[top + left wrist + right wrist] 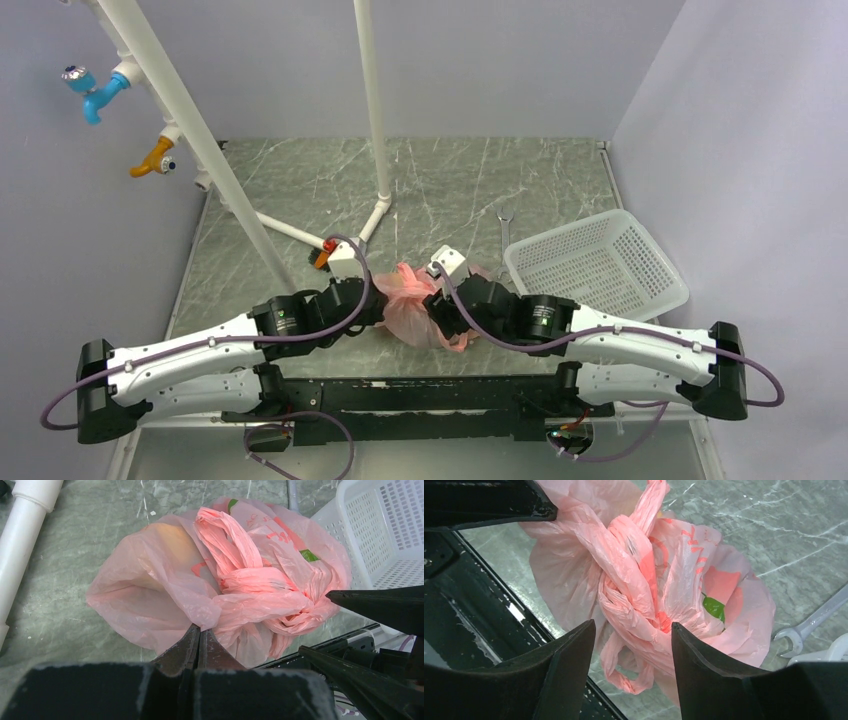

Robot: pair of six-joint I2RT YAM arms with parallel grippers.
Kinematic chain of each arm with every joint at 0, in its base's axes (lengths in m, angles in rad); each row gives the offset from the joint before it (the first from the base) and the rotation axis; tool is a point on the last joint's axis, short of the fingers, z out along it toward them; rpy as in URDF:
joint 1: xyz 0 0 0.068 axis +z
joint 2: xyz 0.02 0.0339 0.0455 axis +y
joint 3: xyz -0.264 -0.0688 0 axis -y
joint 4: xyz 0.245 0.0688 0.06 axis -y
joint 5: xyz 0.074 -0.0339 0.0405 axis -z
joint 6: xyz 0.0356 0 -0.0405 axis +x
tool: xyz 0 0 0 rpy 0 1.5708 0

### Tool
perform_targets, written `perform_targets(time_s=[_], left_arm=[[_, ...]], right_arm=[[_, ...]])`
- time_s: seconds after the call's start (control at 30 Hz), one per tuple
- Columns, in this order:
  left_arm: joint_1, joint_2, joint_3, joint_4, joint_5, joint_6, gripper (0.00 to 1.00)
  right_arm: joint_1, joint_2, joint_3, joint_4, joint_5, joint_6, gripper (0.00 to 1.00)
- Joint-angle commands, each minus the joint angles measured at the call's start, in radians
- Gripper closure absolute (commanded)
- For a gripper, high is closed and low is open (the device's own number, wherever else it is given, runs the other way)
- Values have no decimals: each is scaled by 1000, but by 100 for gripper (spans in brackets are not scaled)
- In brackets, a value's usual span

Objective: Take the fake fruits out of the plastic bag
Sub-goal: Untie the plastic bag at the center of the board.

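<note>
The plastic bag lies crumpled on the table between my two grippers, pink and translucent, its loop handles twisted into a knot. The fake fruits are hidden inside; only a pale yellowish shape and an orange patch show through the film. My left gripper is shut, its tips pinching a fold of the bag's near-left side. My right gripper is open, its jaws standing either side of the knotted handles without closing on them.
A white mesh basket stands right of the bag. A metal wrench lies behind the bag, also in the right wrist view. White pipes rise at the back left. The black base rail runs just in front.
</note>
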Motion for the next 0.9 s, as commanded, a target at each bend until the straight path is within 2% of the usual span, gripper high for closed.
perform_targets(time_s=[0.0, 0.2, 0.3, 0.33, 0.47, 0.5, 0.63, 0.87], left_arm=[[3, -32, -8, 23, -9, -27, 100], [3, -44, -18, 20, -7, -35, 100], [3, -44, -20, 5, -7, -41, 100], [3, -48, -19, -10, -14, -46, 100], [3, -91, -33, -40, -44, -54, 100], [3, -104, -36, -45, -51, -56, 100], [3, -151, -54, -72, -67, -73, 100], [3, -225, -66, -101, -59, -61, 100]], right_arm=[[31, 20, 27, 55, 79, -34, 39], [68, 92, 32, 39, 203, 7, 42], [72, 94, 39, 25, 304, 48, 51], [71, 82, 34, 27, 335, 62, 57], [71, -11, -10, 44, 418, 99, 93], [71, -41, -26, 46, 446, 117, 99], [65, -177, -110, 66, 500, 174, 100], [54, -333, -211, 108, 396, 207, 100]])
